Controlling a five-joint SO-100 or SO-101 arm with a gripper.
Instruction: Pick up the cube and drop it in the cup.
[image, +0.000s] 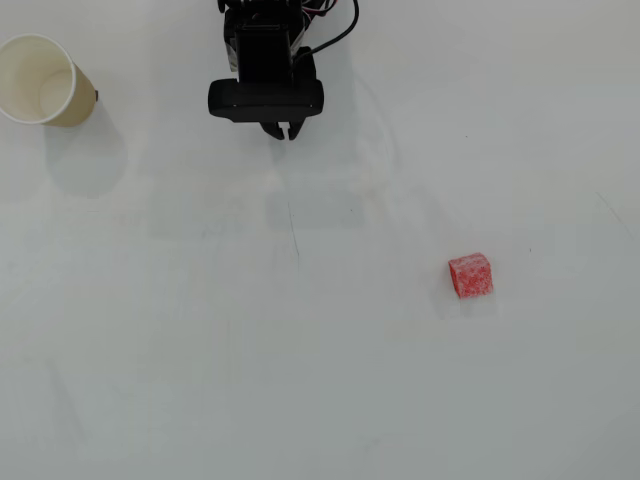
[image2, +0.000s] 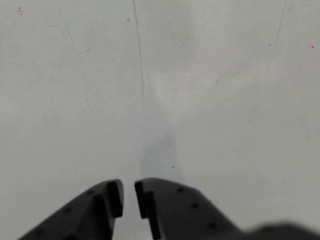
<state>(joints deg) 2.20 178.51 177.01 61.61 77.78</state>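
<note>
Gripper (image2: 128, 197) nearest wrist camera, jaws nearly shut, narrow gap, holding nothing. Overhead: gripper (image: 283, 129) at 12 o'clock, paper cup (image: 40, 80) at 10, speckled red cube (image: 470, 275) at 4.

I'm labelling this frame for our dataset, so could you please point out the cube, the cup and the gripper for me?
cube (image: 470, 276), overhead view, middle of its top face.
cup (image: 70, 68), overhead view, right side of its rim.
gripper (image: 285, 131), overhead view, between its fingertips.

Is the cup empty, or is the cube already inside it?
Empty: the overhead view shows only the pale inside of the cup; the cube lies on the table.
</note>
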